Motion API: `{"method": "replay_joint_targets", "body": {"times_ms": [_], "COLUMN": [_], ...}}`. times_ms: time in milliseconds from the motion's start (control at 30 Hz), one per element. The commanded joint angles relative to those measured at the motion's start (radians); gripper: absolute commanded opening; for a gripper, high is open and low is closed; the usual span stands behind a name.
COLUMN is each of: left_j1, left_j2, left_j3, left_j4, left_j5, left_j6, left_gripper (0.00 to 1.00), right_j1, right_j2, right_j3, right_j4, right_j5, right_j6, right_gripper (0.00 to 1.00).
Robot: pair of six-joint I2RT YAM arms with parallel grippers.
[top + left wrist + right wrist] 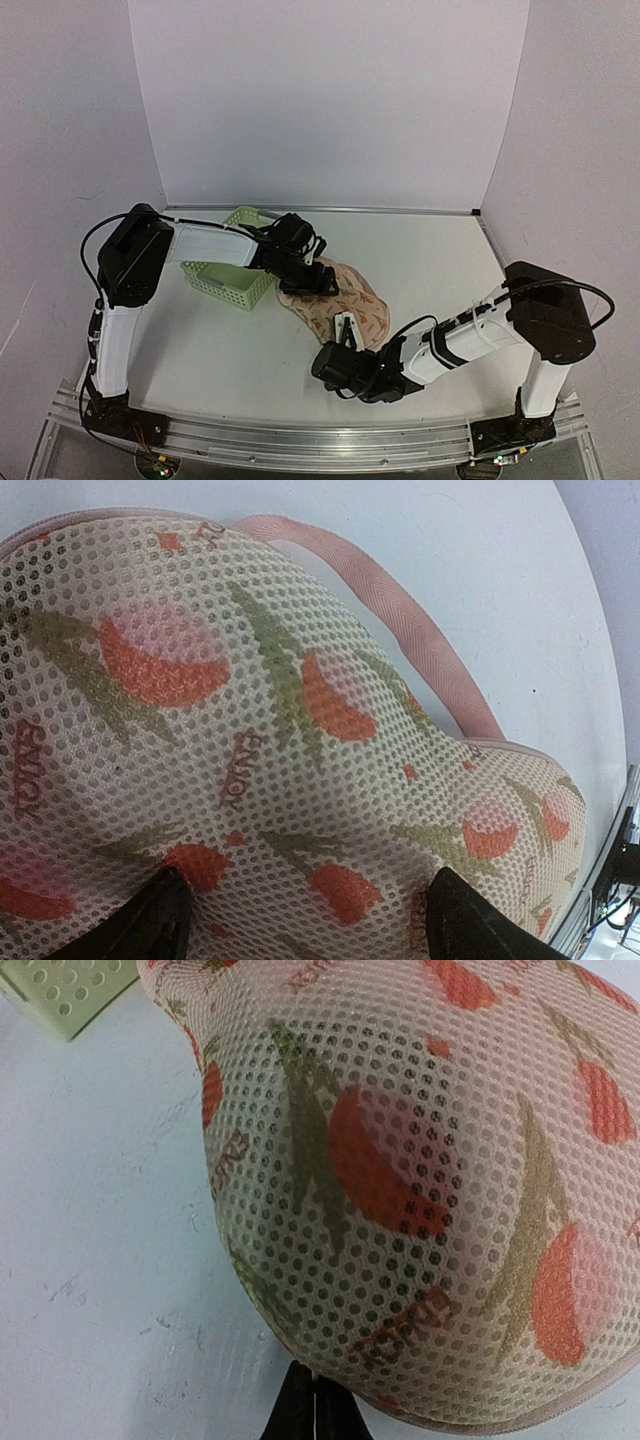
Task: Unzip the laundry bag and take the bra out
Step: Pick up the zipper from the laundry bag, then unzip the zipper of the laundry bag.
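Observation:
The laundry bag (345,300), a domed cream mesh pouch with orange and green print, lies mid-table and fills the left wrist view (280,700) and the right wrist view (420,1160). My left gripper (316,284) is over the bag's far end. It is open (310,925), with its black fingertips (150,920) wide apart and resting on the mesh. My right gripper (346,327) is at the bag's near end. Its fingers are pressed together (315,1408) at the bag's bottom rim, with a thin pale sliver between the tips. The bra is hidden.
A light-green lattice basket (232,268) stands left of the bag, under my left forearm. Its corner shows in the right wrist view (65,990). A pink trim band (400,620) runs along the bag's edge. White walls close the table at the back and both sides.

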Motion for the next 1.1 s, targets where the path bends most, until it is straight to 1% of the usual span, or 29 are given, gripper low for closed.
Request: {"method": "replay_joint_targets", "body": {"times_ms": [0, 133, 267, 733, 1067], "left_j1": [-0.001, -0.001, -0.001, -0.001, -0.001], "left_j2": [0.020, 0.018, 0.022, 0.024, 0.028], "left_j3": [-0.040, -0.050, -0.050, -0.036, -0.038], "left_j4": [-0.060, -0.060, -0.060, -0.061, -0.059], "left_j5": [0.026, 0.022, 0.020, 0.021, 0.030], "left_j6": [-0.016, -0.013, -0.013, -0.007, 0.011], "left_gripper": [0.81, 0.81, 0.81, 0.81, 0.81], "right_j1": [-0.007, -0.007, -0.007, -0.007, -0.009], "right_j2": [0.004, -0.016, -0.084, -0.260, -0.342], "right_j3": [0.032, 0.026, -0.032, -0.210, -0.270], "right_j4": [0.000, 0.004, 0.017, -0.001, -0.086], "right_j5": [0.032, 0.021, -0.010, -0.197, -0.187], "right_j6": [0.011, -0.011, -0.048, -0.166, -0.178], "right_gripper": [0.00, 0.00, 0.00, 0.00, 0.00]}}
